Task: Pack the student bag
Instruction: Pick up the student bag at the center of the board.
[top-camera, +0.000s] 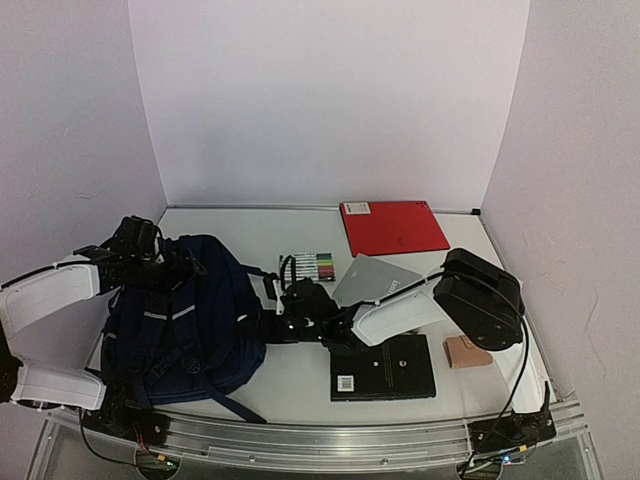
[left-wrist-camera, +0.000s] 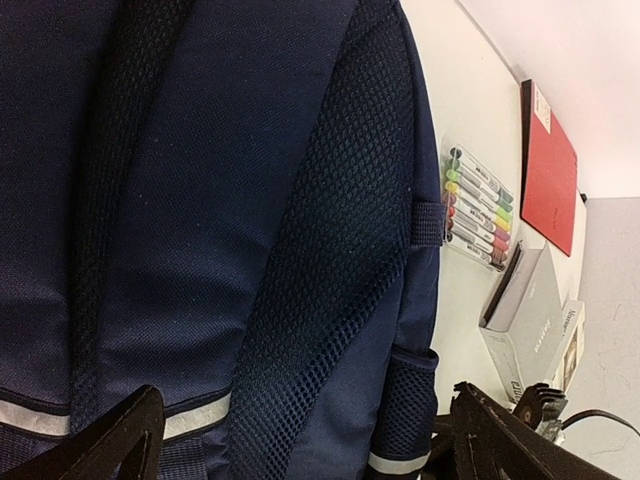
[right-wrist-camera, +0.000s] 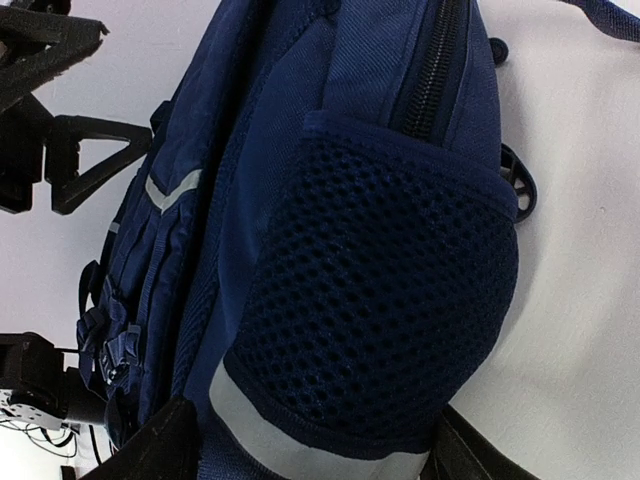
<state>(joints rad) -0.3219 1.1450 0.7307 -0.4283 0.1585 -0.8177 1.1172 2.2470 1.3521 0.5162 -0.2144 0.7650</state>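
The student bag (top-camera: 185, 320) lies flat just left of the marker pack (top-camera: 312, 267), with the left gripper (left-wrist-camera: 305, 445) spread wide over it and the right gripper (right-wrist-camera: 320, 448) straddling its mesh side pocket (right-wrist-camera: 380, 300), though any pinch is unclear.

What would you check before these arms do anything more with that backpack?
1. Left tool open above the bag: ok.
2. Right tool astride the bag's mesh pocket, a finger on each side: ok.
3. Right tool actually gripping the pocket: cannot tell.
4. Zip open for packing: not ok, the stretch in view looks shut.
5. Markers, red folder and black book in sight on the table, outside the bag: ok.
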